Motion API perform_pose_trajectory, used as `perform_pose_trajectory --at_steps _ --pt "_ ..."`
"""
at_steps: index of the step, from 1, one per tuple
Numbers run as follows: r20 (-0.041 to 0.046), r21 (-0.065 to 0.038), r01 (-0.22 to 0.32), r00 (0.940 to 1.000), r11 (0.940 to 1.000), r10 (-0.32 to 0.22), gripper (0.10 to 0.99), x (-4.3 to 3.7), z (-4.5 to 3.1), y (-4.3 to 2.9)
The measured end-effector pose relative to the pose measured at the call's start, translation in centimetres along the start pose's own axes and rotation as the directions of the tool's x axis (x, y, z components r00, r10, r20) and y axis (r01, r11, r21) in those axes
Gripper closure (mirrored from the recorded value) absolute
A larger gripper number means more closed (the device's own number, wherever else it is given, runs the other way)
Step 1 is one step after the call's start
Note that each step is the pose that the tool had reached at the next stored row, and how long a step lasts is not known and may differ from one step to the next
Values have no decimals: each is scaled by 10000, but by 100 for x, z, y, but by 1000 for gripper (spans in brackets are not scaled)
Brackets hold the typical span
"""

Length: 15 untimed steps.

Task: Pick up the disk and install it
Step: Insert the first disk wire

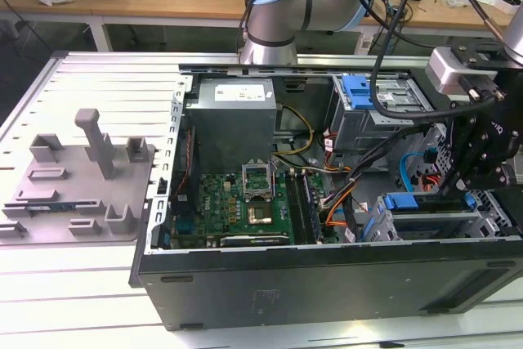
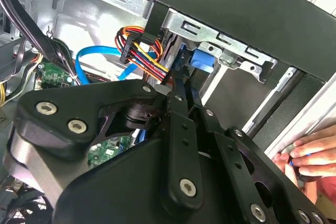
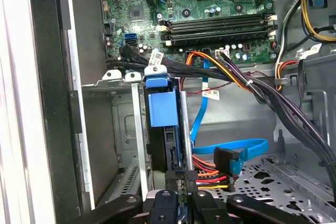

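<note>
Fixture plate: one grey moulded plate (image 1: 78, 181) lies on the slatted table (image 1: 98, 79) at the exterior view's left, beside the case
Case: one open black computer case (image 1: 327, 279) lies on its side; inside, one grey power supply box (image 1: 233, 120) sits above one green motherboard (image 1: 237, 202)
Drive cages: two in the exterior view; one upper cage (image 1: 380, 116) carries a blue latch piece (image 1: 358, 91); one lower bay (image 1: 433, 222) sits at the case's right end
Disk: one disk (image 3: 165, 124) stands on edge in the lower bay, its blue carrier tab uppermost, between the bay's metal rails in the first wrist view; the blue carrier (image 1: 406, 201) also appears in the exterior view
Gripper: one black gripper (image 1: 454, 185) reaches down into the bay; in the first wrist view its fingers (image 3: 190, 176) are drawn together, pinching the disk's near edge
Hand: one person's hand (image 2: 310, 156) rests at the case's outer edge in the second wrist view
</note>
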<state>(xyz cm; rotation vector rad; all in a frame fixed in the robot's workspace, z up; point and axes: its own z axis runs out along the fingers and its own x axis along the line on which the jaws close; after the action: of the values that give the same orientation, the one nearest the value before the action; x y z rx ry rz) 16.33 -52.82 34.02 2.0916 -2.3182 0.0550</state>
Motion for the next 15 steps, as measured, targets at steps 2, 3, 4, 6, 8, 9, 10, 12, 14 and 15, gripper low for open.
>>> perform_pose_trajectory --at_steps 2,3,4,6,8,9,10,12,14,15 --pt "1 0 0 10000 10000 0 922 0 7 0" --pt "0 0 0 10000 10000 0 922 0 11 0" --pt "0 0 0 10000 10000 0 922 0 15 0" --pt "-2 1 0 10000 10000 0 922 1 23 0" --pt "-1 1 1 10000 10000 -1 922 1 25 0" --pt "1 -1 0 10000 10000 0 922 1 26 0" --pt "8 -4 -1 10000 10000 1 922 1 29 1" --pt "0 0 -1 10000 10000 1 788 2 6 0" --pt "5 -1 0 10000 10000 0 671 4 -60 -1" --pt "9 -1 0 10000 10000 0 671 5 -88 -1"
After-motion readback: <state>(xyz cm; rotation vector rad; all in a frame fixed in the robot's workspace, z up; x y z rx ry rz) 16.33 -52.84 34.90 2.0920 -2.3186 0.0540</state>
